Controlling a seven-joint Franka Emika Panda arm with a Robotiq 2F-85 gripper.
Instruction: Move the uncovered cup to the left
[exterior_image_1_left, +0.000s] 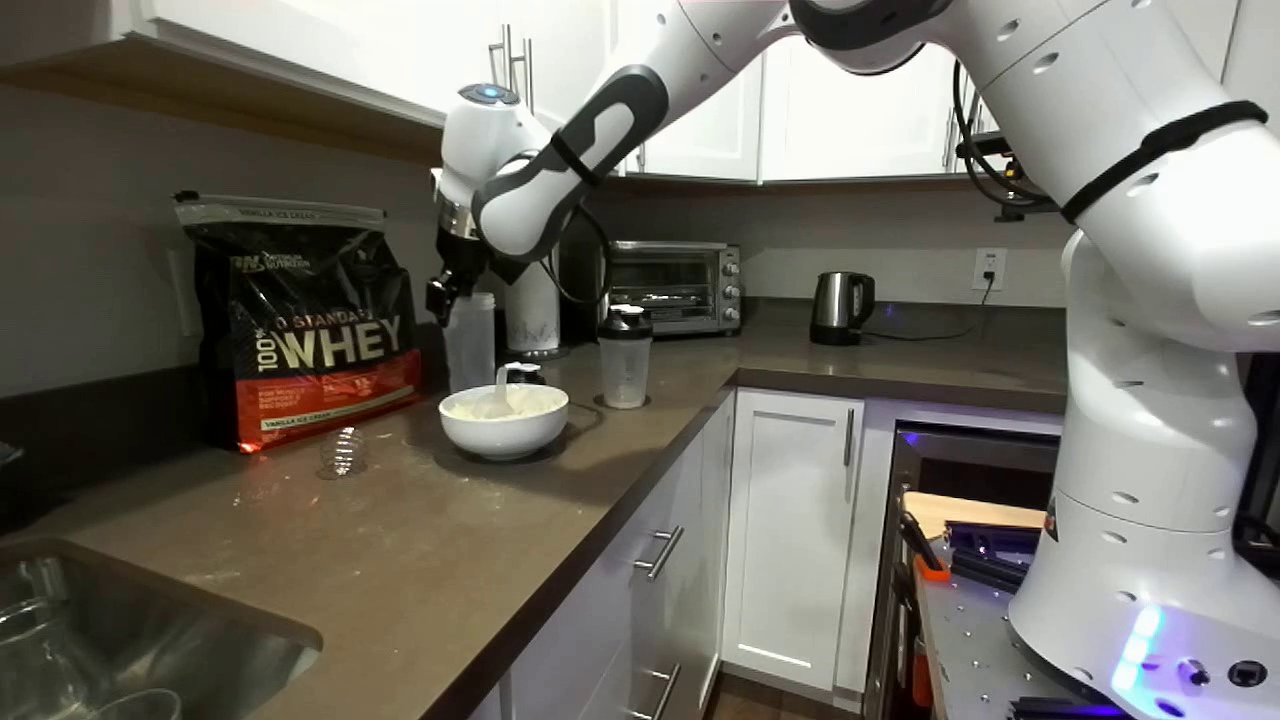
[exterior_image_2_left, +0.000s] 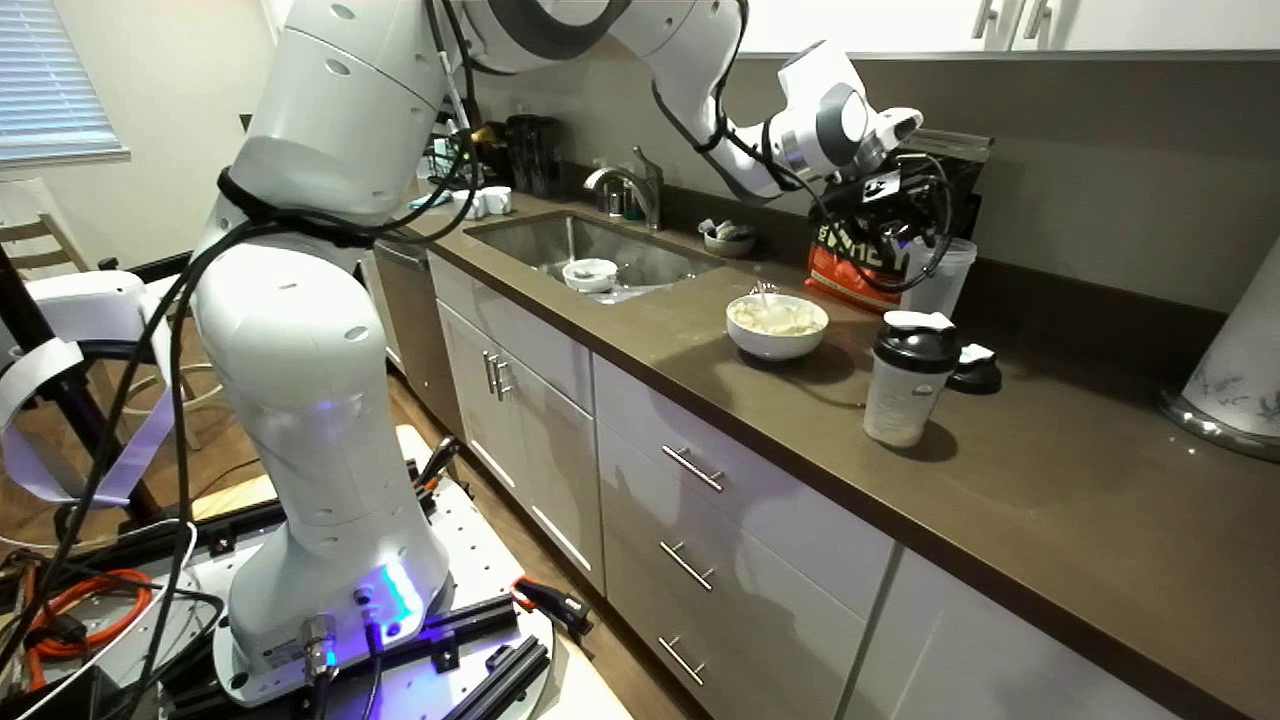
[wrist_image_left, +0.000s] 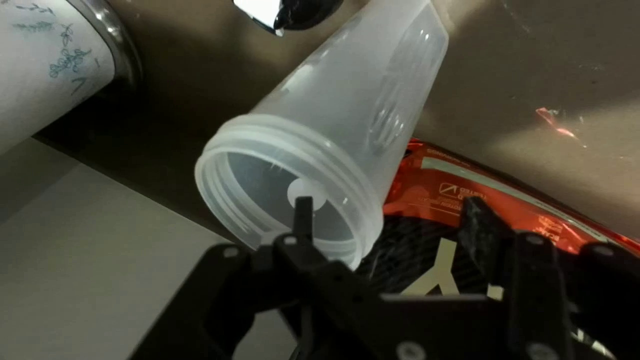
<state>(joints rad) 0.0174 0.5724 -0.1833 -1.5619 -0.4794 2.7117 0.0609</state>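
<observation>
The gripper (wrist_image_left: 388, 205) hangs close by the rim of the uncovered cup (exterior_image_1_left: 470, 345), its fingers spread well apart; in the wrist view one finger (wrist_image_left: 302, 220) shows across the cup's mouth and its partner shows against the whey bag (exterior_image_1_left: 310, 330). Whether either finger touches the cup cannot be told. The cup stands upright, mouth upward, near the back edge of the counter (exterior_image_1_left: 420, 560), just beside the whey bag, which stands along that same edge. Nearer the front edge, on the side toward the sink (exterior_image_1_left: 230, 650), sits the white bowl (exterior_image_1_left: 500, 438) with pale powder (exterior_image_2_left: 790, 318) and a scoop (exterior_image_1_left: 502, 383) in it. Also nearer the front edge, but toward the inner corner, stands a black-lidded shaker (exterior_image_1_left: 625, 372). Between it and the cup lies a loose black lid (exterior_image_2_left: 978, 378). A paper roll (exterior_image_1_left: 533, 320) stands by the back edge, past the cup toward the back corner, near which the toaster oven (exterior_image_1_left: 670, 290) rests. Beyond that corner, near the back edge of the next stretch, is a kettle (exterior_image_1_left: 840, 305). A wire ball (exterior_image_1_left: 344, 452) lies in front of the whey bag, between it and the front edge
</observation>
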